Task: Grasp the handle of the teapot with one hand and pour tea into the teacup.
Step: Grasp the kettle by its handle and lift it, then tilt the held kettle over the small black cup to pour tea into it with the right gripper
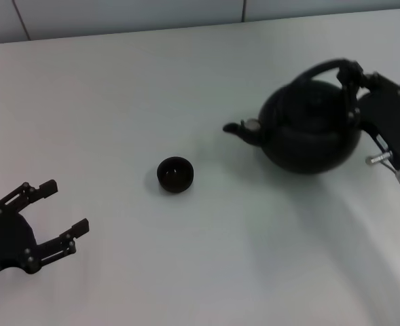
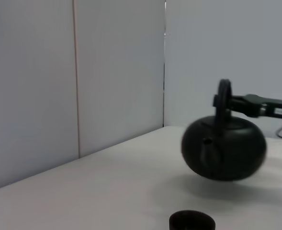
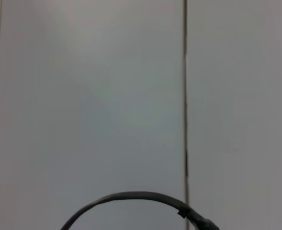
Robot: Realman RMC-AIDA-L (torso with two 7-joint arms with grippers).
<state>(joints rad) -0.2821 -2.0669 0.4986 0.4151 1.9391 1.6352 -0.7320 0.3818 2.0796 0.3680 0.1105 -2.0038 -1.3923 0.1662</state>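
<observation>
**Right tool grips raised teapot; cup waits mid-tabletop**

Lowest in the head view, at the lower left, the left tool [image 1: 58, 214] hangs parked over the white tabletop [image 1: 206, 265], its two fingers spread wide with nothing between them. Up and to the right, near the middle of the frame, the cup [image 1: 175, 174] stands upright and alone. At the upper right, the right tool [image 1: 352, 85] is clamped on the handle [image 1: 320, 68] of the teapot [image 1: 311, 129], whose spout [image 1: 242, 129] points left toward the cup, well apart from it. From the left wrist view, the teapot [image 2: 224, 148] hangs above the tabletop, a shadow beneath it.
</observation>
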